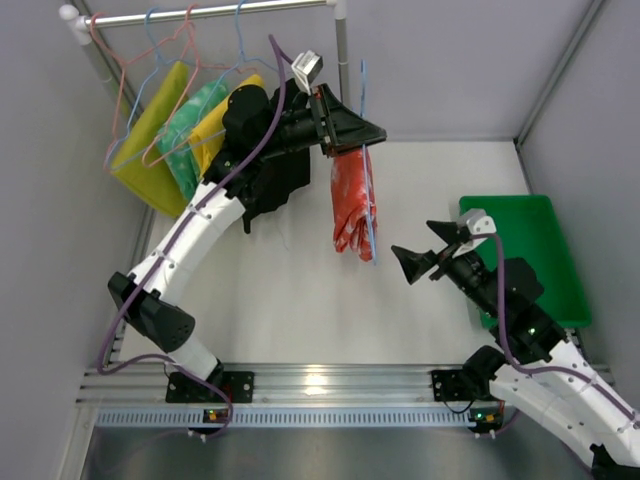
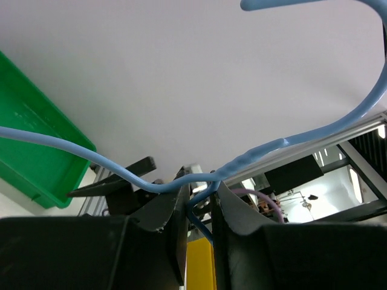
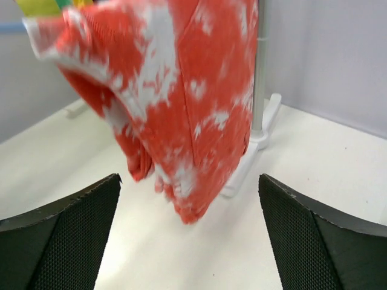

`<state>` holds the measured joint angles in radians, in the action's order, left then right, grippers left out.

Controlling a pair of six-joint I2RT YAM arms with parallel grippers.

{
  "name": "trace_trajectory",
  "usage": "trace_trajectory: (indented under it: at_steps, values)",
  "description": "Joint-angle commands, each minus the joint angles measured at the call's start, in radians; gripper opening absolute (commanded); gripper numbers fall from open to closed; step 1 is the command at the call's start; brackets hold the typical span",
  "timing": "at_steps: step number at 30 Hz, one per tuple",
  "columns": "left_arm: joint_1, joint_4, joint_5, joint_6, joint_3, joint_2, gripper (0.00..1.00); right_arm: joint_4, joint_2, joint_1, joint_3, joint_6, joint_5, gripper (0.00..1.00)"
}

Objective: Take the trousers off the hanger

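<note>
The red-orange trousers (image 1: 352,203) with white pattern hang folded over a light blue wire hanger (image 1: 364,100), in the air right of the rack. My left gripper (image 1: 368,133) is shut on the hanger's neck; in the left wrist view the blue wire (image 2: 151,184) is pinched between the jaws of the gripper (image 2: 200,188). Black cloth (image 1: 272,188), likely the black trousers, hangs beneath my left arm, partly hidden. My right gripper (image 1: 418,263) is open and empty, just right of the red trousers and pointing at them. In the right wrist view they (image 3: 181,90) hang ahead of the open gripper (image 3: 190,232), apart from it.
A white rail (image 1: 210,13) at the back left carries wire hangers with yellow pairs (image 1: 150,150) and a green patterned pair (image 1: 185,135). The rack's upright pole (image 3: 261,72) stands behind the red trousers. A green tray (image 1: 545,245) lies at the right, by my right arm.
</note>
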<state>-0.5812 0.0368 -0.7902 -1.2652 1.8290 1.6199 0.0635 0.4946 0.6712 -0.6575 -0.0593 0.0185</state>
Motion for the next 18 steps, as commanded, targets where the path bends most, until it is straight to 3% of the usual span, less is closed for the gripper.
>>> trace_trajectory:
  at_steps: [1,9,18]
  values:
    - [0.006,0.207,-0.001,-0.003,0.088,-0.003,0.0,-0.135,0.002,-0.002,0.044,0.05,-0.041,0.99]
    - [0.006,0.227,0.005,-0.042,0.142,0.024,0.0,-0.41,0.134,0.013,0.142,0.036,-0.094,0.99]
    - [0.006,0.238,0.003,-0.071,0.159,0.029,0.0,-0.577,0.344,0.036,0.13,0.007,-0.091,0.99]
